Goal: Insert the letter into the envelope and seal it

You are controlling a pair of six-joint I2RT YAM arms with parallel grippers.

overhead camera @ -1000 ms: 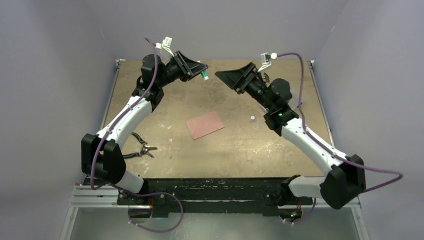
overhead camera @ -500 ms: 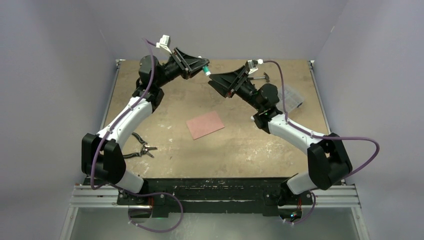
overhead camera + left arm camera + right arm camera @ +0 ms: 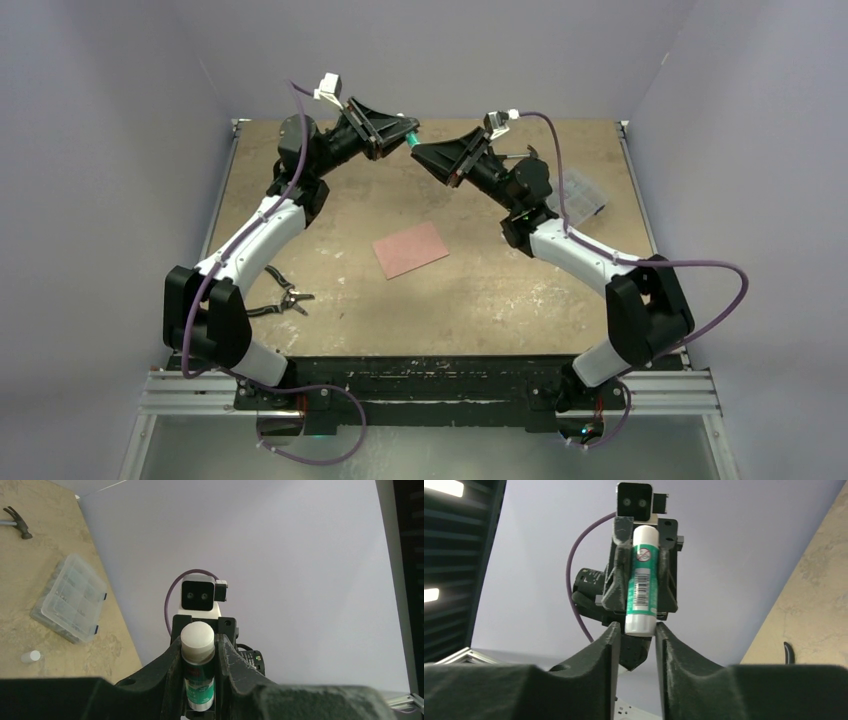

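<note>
Left claw (image 3: 199, 652) pinches the glue stick (image 3: 642, 580) mid-body; right claw (image 3: 637, 630) stands half-narrowed about its white end, contact indeterminate, and should seat squarely before twisting, with the envelope (image 3: 410, 250) flat on the tabletop (image 3: 480, 300) well below both.

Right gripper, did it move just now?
Yes. The right gripper slid left, away from the clear box, up to the glue stick in the left gripper.
</note>
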